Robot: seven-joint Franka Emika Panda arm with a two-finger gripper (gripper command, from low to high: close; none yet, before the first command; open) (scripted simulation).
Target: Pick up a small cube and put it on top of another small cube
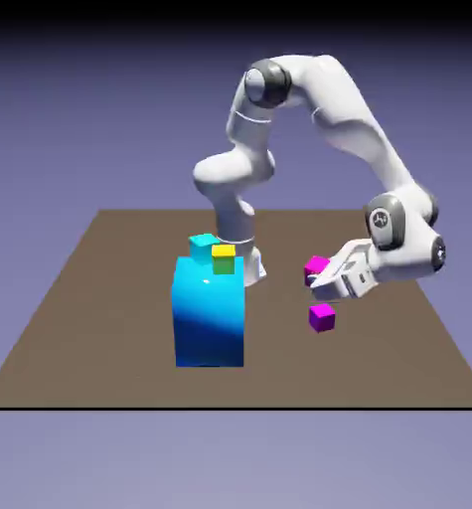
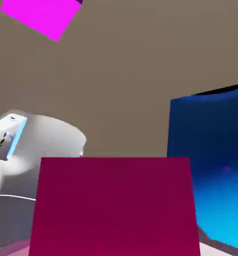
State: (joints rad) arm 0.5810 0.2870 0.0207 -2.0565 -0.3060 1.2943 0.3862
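- Gripper (image 1: 319, 276) was clamped on the pink cube (image 1: 316, 265), held off the counter (image 1: 100, 298), at the exterior view's right of center.
- In hand view the pink cube (image 2: 113, 205) filled the bottom middle, large, hiding both fingertips; its face looked dark reddish-magenta there.
- Purple cube (image 1: 322, 317) sat on the counter just below the gripper in exterior view, apart from the pink one, not touching it.
- Same purple cube (image 2: 40, 15) showed at hand view's top left, cut by the frame edge, on bare brown counter (image 2: 141, 75).
- Big blue block (image 1: 209, 311) stood upright on the counter, at the exterior view's left of the gripper, well apart from both small cubes.
- Blue block (image 2: 211, 165) also took up hand view's right side, dark at top, brighter cyan lower down.
- Small yellow-topped green cube (image 1: 223, 259) sat on the blue block's top, near its right rear corner.
- Small cyan cube (image 1: 202, 242) was just beside the yellow one, toward the back left; couldn't tell if it sat on the block or behind it.
- Robot base (image 2: 35, 150) showed as a white rounded shape at hand view's left w/ a light-blue strip.
- Arm (image 1: 349, 109) arched from the base over to the exterior view's right, wrist low & tilted toward the cubes.
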